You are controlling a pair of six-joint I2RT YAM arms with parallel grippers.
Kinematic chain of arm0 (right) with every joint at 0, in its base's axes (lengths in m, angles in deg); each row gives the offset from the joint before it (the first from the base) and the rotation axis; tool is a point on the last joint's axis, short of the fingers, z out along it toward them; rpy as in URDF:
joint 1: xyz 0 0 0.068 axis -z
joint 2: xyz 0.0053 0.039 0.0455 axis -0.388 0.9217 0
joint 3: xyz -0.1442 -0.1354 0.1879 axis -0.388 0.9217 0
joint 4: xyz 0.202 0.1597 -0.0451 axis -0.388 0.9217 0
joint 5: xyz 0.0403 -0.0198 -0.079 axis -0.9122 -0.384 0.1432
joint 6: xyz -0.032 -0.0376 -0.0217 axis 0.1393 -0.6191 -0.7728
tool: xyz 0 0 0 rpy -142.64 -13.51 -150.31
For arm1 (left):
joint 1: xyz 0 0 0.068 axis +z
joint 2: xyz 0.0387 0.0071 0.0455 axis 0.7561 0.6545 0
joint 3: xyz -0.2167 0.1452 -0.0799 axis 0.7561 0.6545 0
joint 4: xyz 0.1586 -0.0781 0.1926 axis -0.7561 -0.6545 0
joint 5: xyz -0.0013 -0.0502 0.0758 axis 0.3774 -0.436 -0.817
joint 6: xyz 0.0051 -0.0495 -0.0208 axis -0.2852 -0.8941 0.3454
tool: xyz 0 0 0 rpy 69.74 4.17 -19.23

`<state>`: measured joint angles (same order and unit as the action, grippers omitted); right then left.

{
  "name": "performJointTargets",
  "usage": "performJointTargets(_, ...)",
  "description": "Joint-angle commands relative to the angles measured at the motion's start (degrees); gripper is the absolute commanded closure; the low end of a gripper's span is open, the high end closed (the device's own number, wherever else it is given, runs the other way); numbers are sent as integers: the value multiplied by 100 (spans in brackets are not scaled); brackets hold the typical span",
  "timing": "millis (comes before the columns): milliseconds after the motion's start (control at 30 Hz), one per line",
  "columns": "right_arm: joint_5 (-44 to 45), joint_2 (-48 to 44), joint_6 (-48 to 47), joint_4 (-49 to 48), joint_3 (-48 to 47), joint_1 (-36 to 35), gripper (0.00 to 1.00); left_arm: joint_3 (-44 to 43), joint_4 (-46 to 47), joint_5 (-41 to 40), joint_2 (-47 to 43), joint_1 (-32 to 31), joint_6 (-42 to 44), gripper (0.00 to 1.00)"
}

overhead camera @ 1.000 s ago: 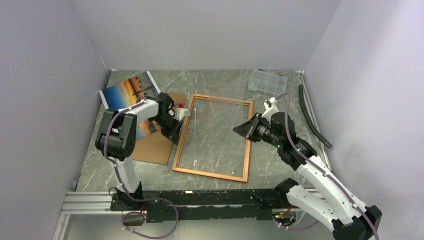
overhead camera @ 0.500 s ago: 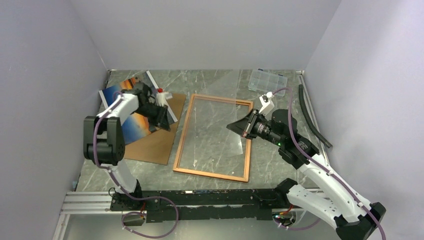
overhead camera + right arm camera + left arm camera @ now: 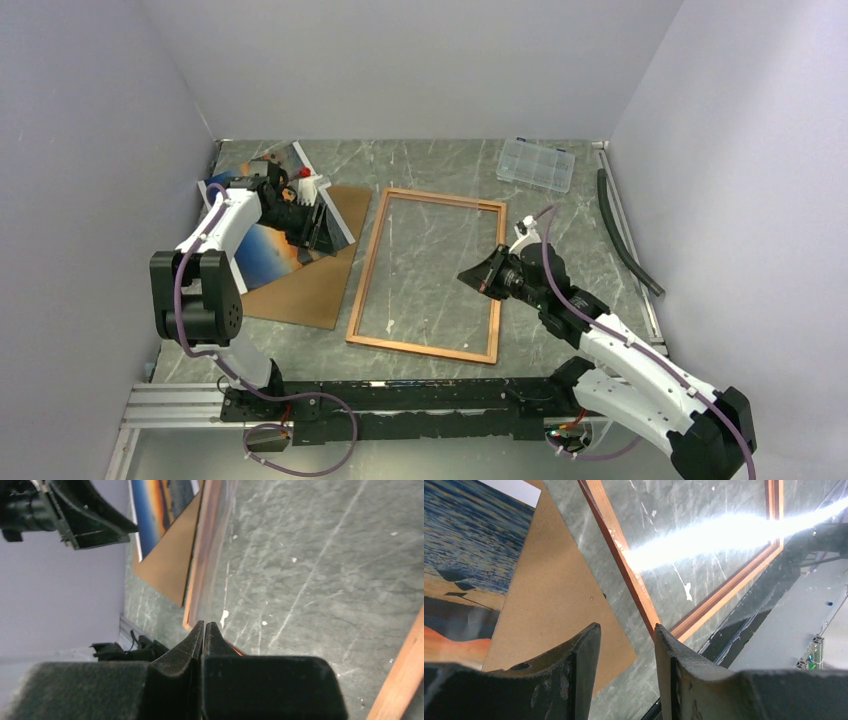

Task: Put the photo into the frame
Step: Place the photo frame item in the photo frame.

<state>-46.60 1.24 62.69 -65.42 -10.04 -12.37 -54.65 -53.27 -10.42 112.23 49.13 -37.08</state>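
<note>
Worktop: a grey-green marbled slab [image 3: 440, 165], scuffed with pale scratches, carries everything; a bright band of glare crosses it in the left wrist view.
Room: plain pale lavender walls [image 3: 400, 60] close in the worktop on the left, rear and right. An aluminium rail [image 3: 170, 408] runs along the near edge, under the bases of both arms.
Photo: the sunset photo [image 3: 268, 246] lies picture side up at the rear left, outside the frame, with its near part resting on a brown board [image 3: 305, 285].
Frame: the orange wooden frame [image 3: 362, 285] lies flat in the middle of the worktop with marble showing through its opening. Its left rail sits just beside the board.
Left tool: the left tool [image 3: 626, 630] has its jaws apart with nothing between them. It is poised above the place where the photo overlaps the board.
Right tool: the right tool [image 3: 205, 625] is closed tight near the frame's right rail. Its tips pinch the edge of a thin clear sheet [image 3: 216, 545] that runs away from them across the frame's opening.
Around: a clear plastic compartment box [image 3: 536, 164] sits at the rear right, well apart from the frame. A black hose [image 3: 628, 238] lies along the right wall.
In the way: the left arm reaches across the photo and hides part of the print from above.
</note>
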Motion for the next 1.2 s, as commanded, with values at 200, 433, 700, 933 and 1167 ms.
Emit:
performJointTargets(200,915,-231,371,-313,263,-4,100,160,71,-78,79,-10,179,52)
performJointTargets(433,1156,-302,694,-277,601,-3,100,238,108,-192,146,-31,232,53)
performJointTargets(700,894,-85,1078,-575,867,34,100,279,113,-316,171,-141,248,55)
performJointTargets(933,896,-245,1172,-543,927,85,100,615,453,-464,279,-606,204,58)
performJointTargets(1167,492,-372,1649,-970,1502,387,100,914,788,-501,656,-957,13,67)
